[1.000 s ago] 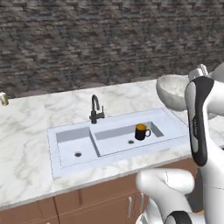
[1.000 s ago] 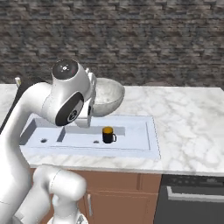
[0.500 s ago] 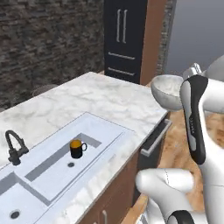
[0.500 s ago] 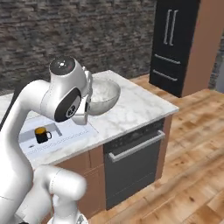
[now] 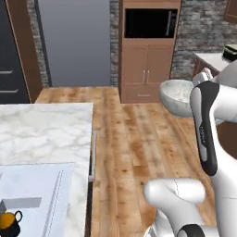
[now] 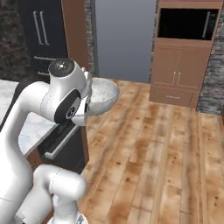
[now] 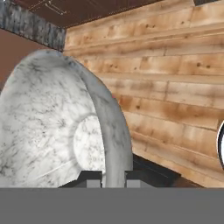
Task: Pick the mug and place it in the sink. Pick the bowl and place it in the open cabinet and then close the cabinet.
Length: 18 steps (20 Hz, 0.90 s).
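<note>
The wooden plank floor [image 5: 134, 139] takes up most of the room, running back to a tall brown oven cabinet [image 5: 149, 51] with a dark built-in oven [image 6: 189, 24] at its top. At the left of the left base view lies the white marble table [image 5: 44, 129], with the pale sink [image 5: 32, 194] set into its near end.

The grey-white stone-mottled bowl [image 6: 101, 95] is off the table, held in the air over the floor beside the arm's upper joint. In the hand view its rim runs up between the two dark fingertips [image 7: 89, 178], one inside the bowl and one outside. The hand [image 7: 114, 178] is clamped on that rim with its jaws close together.

The small black mug [image 5: 9, 221] with the orange inside appears to stand in the sink basin, though it is cut by the picture's edge.
</note>
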Tool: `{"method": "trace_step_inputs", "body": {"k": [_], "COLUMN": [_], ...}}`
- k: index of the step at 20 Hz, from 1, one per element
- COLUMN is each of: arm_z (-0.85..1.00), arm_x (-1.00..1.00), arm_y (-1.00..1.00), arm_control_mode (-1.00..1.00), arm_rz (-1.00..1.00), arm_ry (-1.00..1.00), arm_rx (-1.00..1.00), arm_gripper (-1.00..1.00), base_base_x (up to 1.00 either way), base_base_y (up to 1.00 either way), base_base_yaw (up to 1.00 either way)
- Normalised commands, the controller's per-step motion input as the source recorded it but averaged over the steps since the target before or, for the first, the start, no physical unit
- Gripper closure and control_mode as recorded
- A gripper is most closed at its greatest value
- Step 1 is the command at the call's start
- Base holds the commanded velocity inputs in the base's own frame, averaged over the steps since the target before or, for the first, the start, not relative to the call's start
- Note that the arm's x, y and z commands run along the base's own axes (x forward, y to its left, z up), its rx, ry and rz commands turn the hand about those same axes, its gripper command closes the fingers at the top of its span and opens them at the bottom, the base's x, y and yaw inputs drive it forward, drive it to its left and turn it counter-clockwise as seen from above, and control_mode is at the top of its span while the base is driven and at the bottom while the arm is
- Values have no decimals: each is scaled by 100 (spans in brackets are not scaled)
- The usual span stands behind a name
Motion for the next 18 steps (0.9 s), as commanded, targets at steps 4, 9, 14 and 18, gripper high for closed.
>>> {"method": "trace_step_inputs", "body": {"k": [4, 9, 14, 18], "arm_z": [0, 0, 0, 0], "arm_x": [0, 0, 0, 0], "arm_y": [0, 0, 0, 0], "arm_control_mode": [100, 100, 100, 100], "arm_rz": [0, 0, 0, 0], "arm_ry": [0, 0, 0, 0], "arm_rx": [0, 0, 0, 0], "arm_gripper": [100, 100, 100, 100], "base_base_x": [0, 0, 0, 0], "base_base_y": [0, 0, 6, 44], "base_base_yaw": [-100, -98, -86, -62]}}
